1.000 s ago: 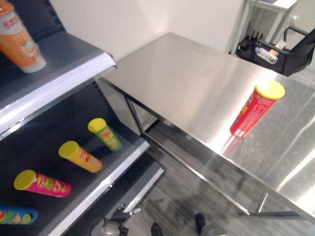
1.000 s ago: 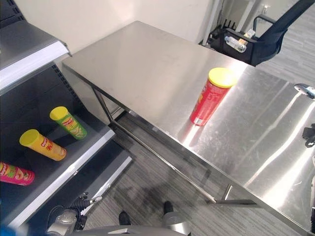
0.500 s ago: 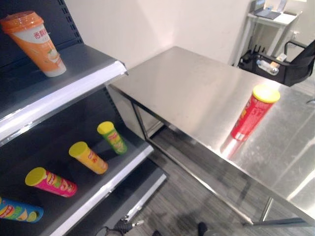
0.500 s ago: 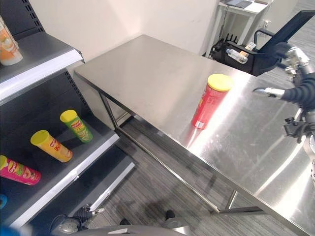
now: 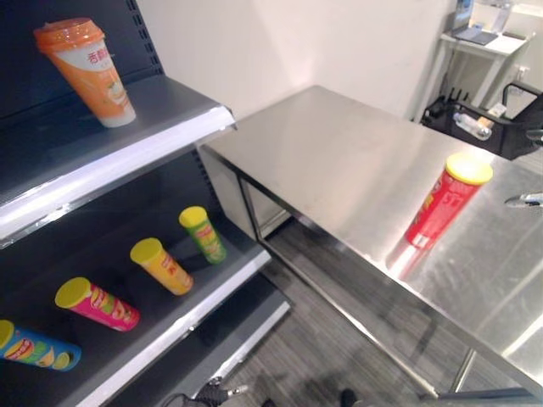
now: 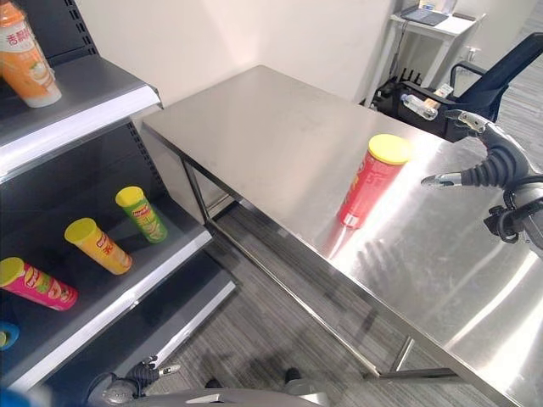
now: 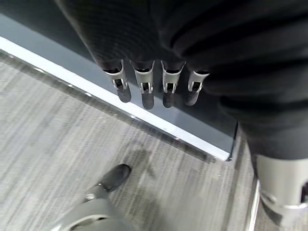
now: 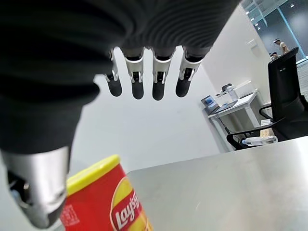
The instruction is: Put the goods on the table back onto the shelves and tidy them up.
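A red chip can (image 6: 371, 182) with a yellow lid stands upright on the steel table (image 5: 339, 161); the right wrist view has it close below the fingers (image 8: 103, 202). My right hand (image 6: 496, 161) hovers open just right of the can, fingers (image 8: 144, 77) straight, not touching it. On the lower shelf stand a green can (image 5: 202, 233), a yellow can (image 5: 161, 265), a pink can (image 5: 96, 303) and a blue can (image 5: 38, 346). An orange cup (image 5: 85, 72) stands on the upper shelf. My left hand (image 7: 144, 86) hangs open low beside the shelf's base, holding nothing.
The shelf unit (image 5: 127, 144) stands to the left of the table with a gap of grey floor between them. Behind the table's far right are a black chair (image 6: 492, 76) with a bottle (image 6: 417, 106) beside it and a white desk (image 6: 433, 21).
The camera has tilted up, so more of the upper shelf and the orange cup shows. My right hand has come in from the right and moved closer to the red can.
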You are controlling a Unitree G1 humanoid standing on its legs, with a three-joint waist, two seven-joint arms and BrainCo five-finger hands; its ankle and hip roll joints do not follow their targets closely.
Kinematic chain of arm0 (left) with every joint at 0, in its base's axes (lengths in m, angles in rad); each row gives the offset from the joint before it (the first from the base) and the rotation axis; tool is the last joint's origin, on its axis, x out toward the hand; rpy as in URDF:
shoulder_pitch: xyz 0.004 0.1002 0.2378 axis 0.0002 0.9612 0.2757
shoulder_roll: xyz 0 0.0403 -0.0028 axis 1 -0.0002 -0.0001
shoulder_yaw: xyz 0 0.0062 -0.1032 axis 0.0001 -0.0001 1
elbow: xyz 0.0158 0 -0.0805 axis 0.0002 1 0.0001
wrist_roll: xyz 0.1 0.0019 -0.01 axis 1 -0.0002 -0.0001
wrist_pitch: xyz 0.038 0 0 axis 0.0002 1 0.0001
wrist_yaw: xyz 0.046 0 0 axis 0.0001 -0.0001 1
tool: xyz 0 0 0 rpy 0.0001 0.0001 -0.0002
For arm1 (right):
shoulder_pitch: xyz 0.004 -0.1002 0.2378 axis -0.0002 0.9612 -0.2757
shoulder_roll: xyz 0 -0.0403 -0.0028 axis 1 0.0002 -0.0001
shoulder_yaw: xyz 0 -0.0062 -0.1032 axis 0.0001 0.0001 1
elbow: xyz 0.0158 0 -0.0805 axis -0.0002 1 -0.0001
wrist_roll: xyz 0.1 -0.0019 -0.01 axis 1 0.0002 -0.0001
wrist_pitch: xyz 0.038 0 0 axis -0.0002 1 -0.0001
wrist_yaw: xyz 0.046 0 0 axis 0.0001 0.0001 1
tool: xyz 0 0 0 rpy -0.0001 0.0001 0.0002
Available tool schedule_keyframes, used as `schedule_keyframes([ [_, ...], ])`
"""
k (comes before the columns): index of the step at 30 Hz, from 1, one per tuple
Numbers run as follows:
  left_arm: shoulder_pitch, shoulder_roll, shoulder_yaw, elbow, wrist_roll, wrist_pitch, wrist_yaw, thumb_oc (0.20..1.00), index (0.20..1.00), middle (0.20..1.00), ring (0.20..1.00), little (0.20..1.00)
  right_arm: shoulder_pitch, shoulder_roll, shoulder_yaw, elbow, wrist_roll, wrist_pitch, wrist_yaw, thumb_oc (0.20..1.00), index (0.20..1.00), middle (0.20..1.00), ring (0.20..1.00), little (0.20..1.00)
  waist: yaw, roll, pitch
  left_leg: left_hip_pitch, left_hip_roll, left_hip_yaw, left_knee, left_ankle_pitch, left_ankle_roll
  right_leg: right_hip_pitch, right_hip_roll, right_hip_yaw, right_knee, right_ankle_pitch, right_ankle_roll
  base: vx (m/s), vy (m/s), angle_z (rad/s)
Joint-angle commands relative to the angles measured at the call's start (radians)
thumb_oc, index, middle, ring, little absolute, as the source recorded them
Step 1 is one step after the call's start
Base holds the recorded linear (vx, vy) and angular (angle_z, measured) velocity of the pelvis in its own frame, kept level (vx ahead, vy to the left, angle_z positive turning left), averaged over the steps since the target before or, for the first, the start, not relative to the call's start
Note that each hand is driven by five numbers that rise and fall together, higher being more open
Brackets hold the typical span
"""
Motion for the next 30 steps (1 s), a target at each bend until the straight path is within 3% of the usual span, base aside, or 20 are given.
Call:
schedule_keyframes([
  [1,-0.072,0.048,-0.033,0.043,0.028,-0.024,0.017,1.000,1.000,1.000,1.000,1.000,-0.089,-0.055,0.031,0.028,0.032,-0.021,-0.017,1.000,1.000,1.000,1.000,1.000,0.056,-0.042,-0.004,0.039,0.061,0.048,0.027,-0.076,-0.070,-0.025,-0.073,-0.085,0.061,-0.098,0.080,0.00,-0.023,0.06],
  [5,-0.068,0.050,-0.032,0.044,0.026,-0.022,0.017,1.000,1.000,1.000,1.000,1.000,-0.117,-0.055,0.063,0.039,0.037,-0.023,-0.014,1.000,1.000,1.000,1.000,1.000,0.057,-0.041,-0.004,0.038,0.062,0.046,0.027,-0.076,-0.071,-0.024,-0.073,-0.088,0.060,-0.098,0.079,0.00,-0.011,0.07],
  [13,-0.063,0.053,-0.052,0.052,0.014,-0.021,0.017,1.000,1.000,1.000,1.000,1.000,-0.279,-0.017,0.253,0.195,0.032,-0.007,-0.022,1.000,1.000,1.000,1.000,1.000,0.086,-0.040,-0.003,0.034,0.063,0.032,0.026,-0.071,-0.072,-0.012,-0.072,-0.109,0.054,-0.100,0.077,0.00,-0.013,0.05],
  [30,-0.046,0.054,-0.063,0.058,0.009,-0.017,0.008,1.000,1.000,1.000,1.000,1.000,-0.342,0.009,0.334,0.225,0.111,0.000,0.012,1.000,1.000,1.000,1.000,1.000,0.106,-0.040,0.002,0.025,0.066,0.015,0.025,-0.061,-0.078,-0.001,-0.073,-0.136,0.059,-0.107,0.073,0.00,-0.007,0.05],
])
